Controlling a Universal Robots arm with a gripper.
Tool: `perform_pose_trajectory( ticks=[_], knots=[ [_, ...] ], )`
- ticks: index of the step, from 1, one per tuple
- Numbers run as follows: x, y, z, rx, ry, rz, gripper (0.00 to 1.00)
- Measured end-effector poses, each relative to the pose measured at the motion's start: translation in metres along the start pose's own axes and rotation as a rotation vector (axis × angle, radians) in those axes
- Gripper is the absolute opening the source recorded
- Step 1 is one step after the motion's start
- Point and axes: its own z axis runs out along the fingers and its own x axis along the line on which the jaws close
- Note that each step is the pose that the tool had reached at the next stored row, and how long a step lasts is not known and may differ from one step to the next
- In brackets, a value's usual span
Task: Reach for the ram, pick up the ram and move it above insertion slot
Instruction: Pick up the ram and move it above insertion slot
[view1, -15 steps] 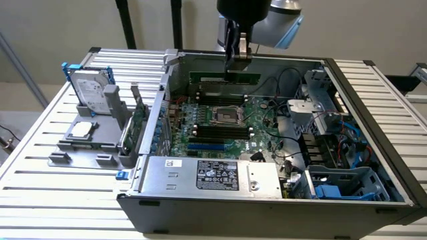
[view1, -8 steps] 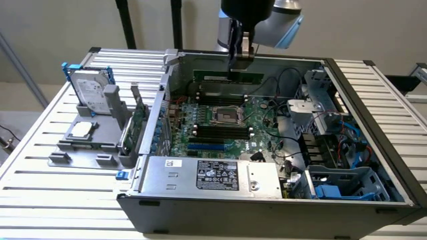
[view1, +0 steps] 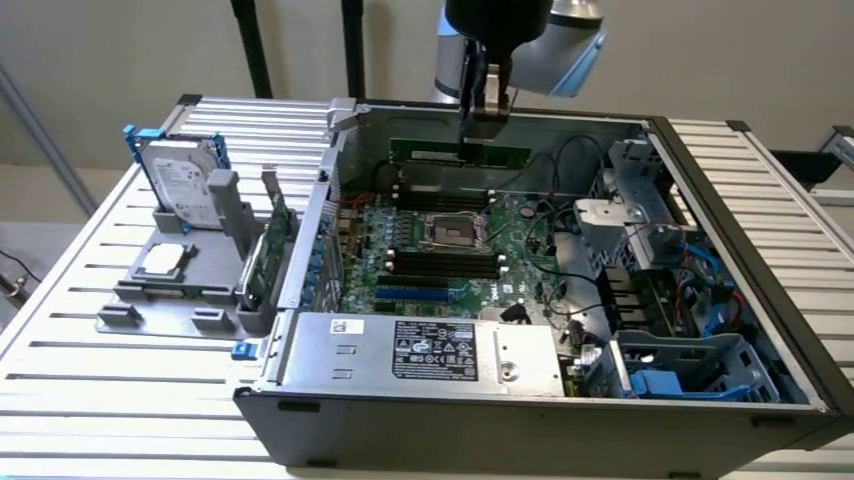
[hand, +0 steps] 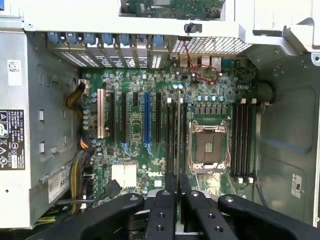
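The case's power supply (view1: 420, 352) was seen nearest in the exterior view, with the motherboard (view1: 447, 245) beyond it. Farther back, the gripper (view1: 482, 112) hung over the open case (view1: 747, 330) with its fingers (hand: 161, 212) drawn narrow on the ram (view1: 461, 153). The ram was held edge-down, its long axis running level from the exterior view's left to right, directly below the gripper. In the wrist view its thin edge was lined up along the black slots (hand: 174, 135) beside the CPU socket (hand: 209, 148), well above them.
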Motion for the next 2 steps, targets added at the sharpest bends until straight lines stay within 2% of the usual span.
perform_pose_trajectory(
  ticks=[2],
  knots=[
    [0.0,0.0,0.0,0.0,0.0,0.0,0.14]
  ],
)
